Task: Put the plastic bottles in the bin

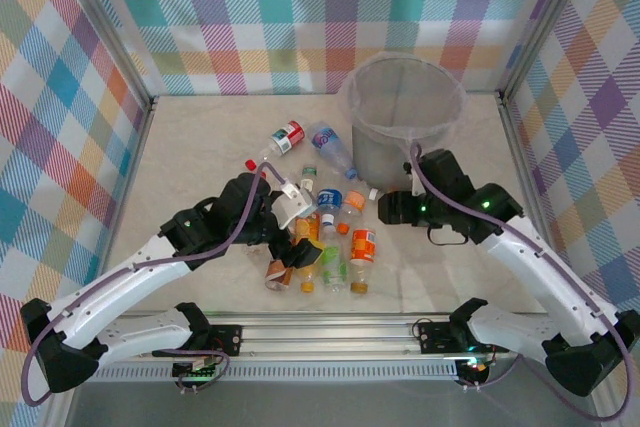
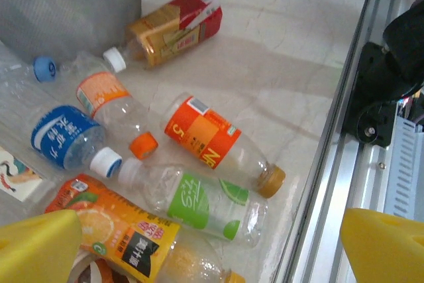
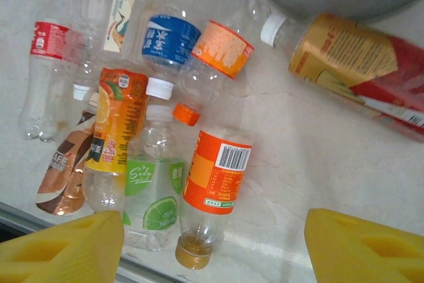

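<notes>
Bottles counted: ten plastic bottles [image 3: 152, 190] are told apart in the right wrist view. An eleventh, clear one may lie at its upper left, though that is not certain.
By label: three orange, one blue, one green, one brown, one red, one white, one yellow-and-red. One more has a blue cap, and its label is cut off by the frame.
Where the bottles lie: on the table, outside the bin, most of them heaped on their sides at the centre of the top view. A red-labelled bottle [image 1: 288, 137] and a blue-labelled bottle [image 1: 333, 150] lie apart from the heap, just left of the bin.
Bin: one bin [image 1: 390, 152] is seen, grey, round and upright, lined with a clear bag, right of centre in the upper half of the top view.
Left gripper [image 2: 212, 253]: jaws spread wide over the heap, with nothing clamped between the yellow pads [image 2: 36, 246].
Right gripper [image 3: 212, 250]: jaws apart, nothing gripped, above the orange barcode bottle [image 3: 215, 177].
Surface: a pale marbled table [image 1: 200, 147], with an aluminium rail [image 1: 330, 330] along the lower edge.
Room: three walls of pastel checked cloth [image 1: 300, 17].
Hidden: in the top view part of the heap is covered by the left arm. In the wrist views several bottles are cut off at the frame edges.
</notes>
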Motion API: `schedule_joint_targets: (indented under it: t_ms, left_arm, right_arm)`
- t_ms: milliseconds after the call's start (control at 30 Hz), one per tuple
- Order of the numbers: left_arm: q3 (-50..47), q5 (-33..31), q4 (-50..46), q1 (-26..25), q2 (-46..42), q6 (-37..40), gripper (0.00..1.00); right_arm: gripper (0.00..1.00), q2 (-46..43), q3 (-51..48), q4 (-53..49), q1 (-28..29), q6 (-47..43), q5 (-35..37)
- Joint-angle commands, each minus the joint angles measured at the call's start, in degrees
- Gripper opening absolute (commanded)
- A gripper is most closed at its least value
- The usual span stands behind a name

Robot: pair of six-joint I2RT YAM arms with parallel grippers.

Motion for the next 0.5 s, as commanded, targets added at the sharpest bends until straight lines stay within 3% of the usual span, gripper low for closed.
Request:
schedule_joint_targets:
  t_ms: [0, 467]
  left_arm:
    - [-0.9, 0.6, 3.7, 0.1, -0.5, -1.3, 1.0]
    - [-1.9, 0.9, 4.0, 0.1, -0.4, -1.4, 1.0]
  right_arm:
    - [0.74, -0.9, -4.2, 5.8, 2.6, 6.2, 1.8]
    - [0.79, 8.1, -19.0, 24.0, 10.3, 17.7, 0.6]
